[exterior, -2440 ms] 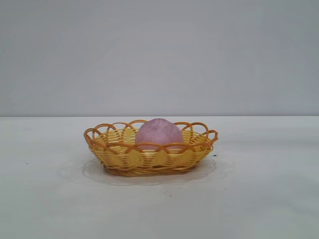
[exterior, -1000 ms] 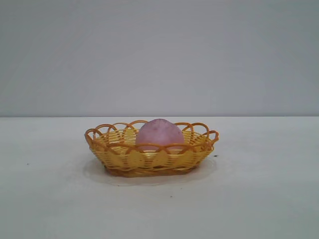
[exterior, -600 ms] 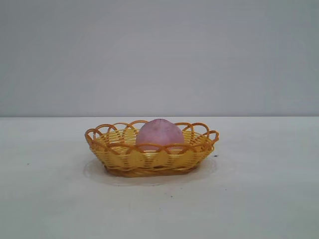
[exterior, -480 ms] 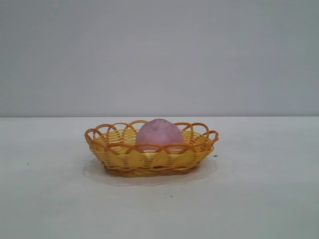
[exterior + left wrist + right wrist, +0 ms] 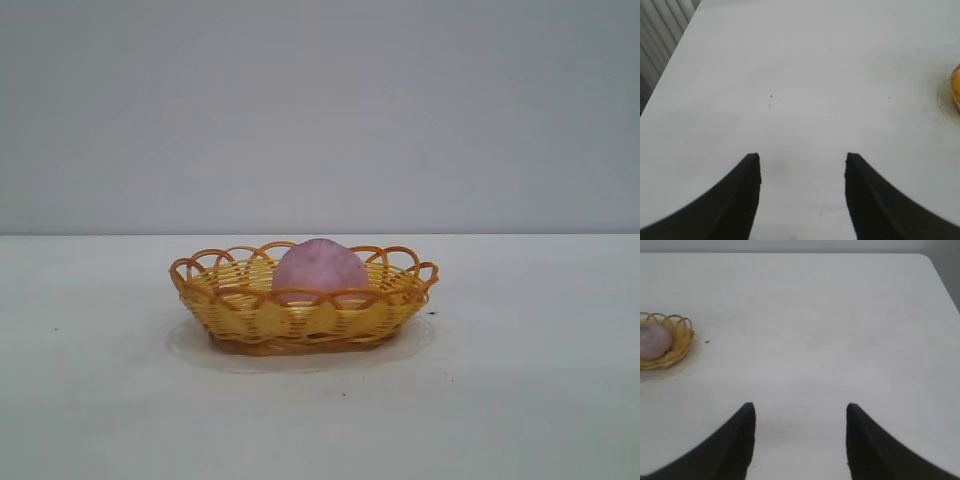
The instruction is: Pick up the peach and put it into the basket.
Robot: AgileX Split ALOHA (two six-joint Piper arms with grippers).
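The dusty pink peach (image 5: 320, 266) sits inside the yellow wicker basket (image 5: 250, 315) with the orange looped rim, in the middle of the white table. Both also show far off in the right wrist view: the peach (image 5: 653, 340) in the basket (image 5: 681, 340). A sliver of the basket (image 5: 956, 90) shows at the edge of the left wrist view. My left gripper (image 5: 802, 157) is open and empty over bare table. My right gripper (image 5: 801, 407) is open and empty, well away from the basket. Neither arm shows in the exterior view.
The white table (image 5: 520, 400) stretches around the basket. In the left wrist view a table edge runs beside grey slats (image 5: 662, 30). In the right wrist view the table's rounded corner (image 5: 927, 260) lies far off.
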